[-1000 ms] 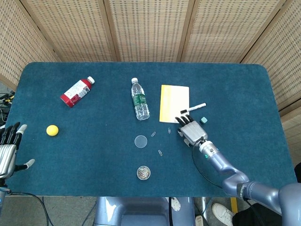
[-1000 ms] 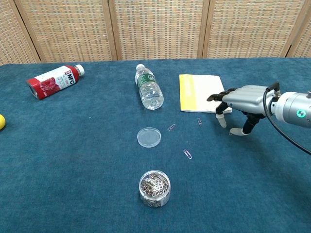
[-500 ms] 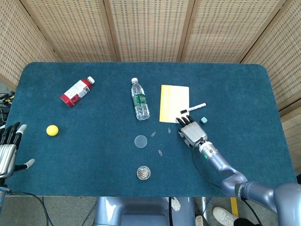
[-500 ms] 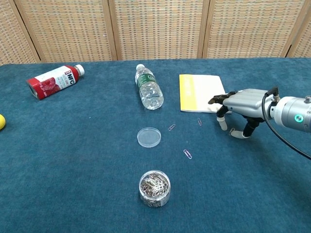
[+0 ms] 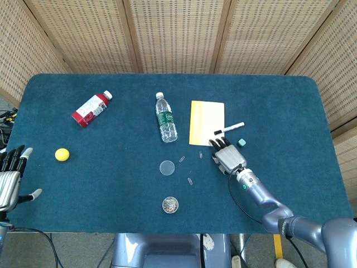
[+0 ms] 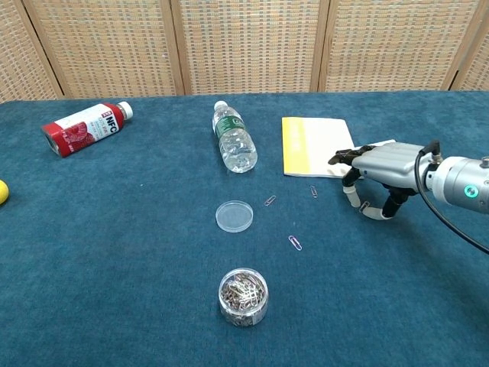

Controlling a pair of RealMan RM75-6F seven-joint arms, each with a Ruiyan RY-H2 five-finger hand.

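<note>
table (image 6: 114, 229): soft cloth; my fingertips could snag the pile and stall.
notebook (image 6: 313, 145): just far-left of my R hand; a sideways sweep could shove it.
R hand (image 6: 378, 172): palm down, fingers curled to the cloth; can't tell if it's pinching anything.
L hand (image 5: 10, 173): released, fingers apart, off the near left edge.
paperclip (image 6: 364, 206): on the cloth under R hand, by the thumb; thin and flat, so it may skid away or slip out.

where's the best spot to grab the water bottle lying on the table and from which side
Grip the water bottle across its middle, at the green label, coming straight down from above. It lies flat on the table with its cap pointing toward the far edge, so its round sides are exposed left and right and nothing crowds them. The label band looks least slippery.
</note>
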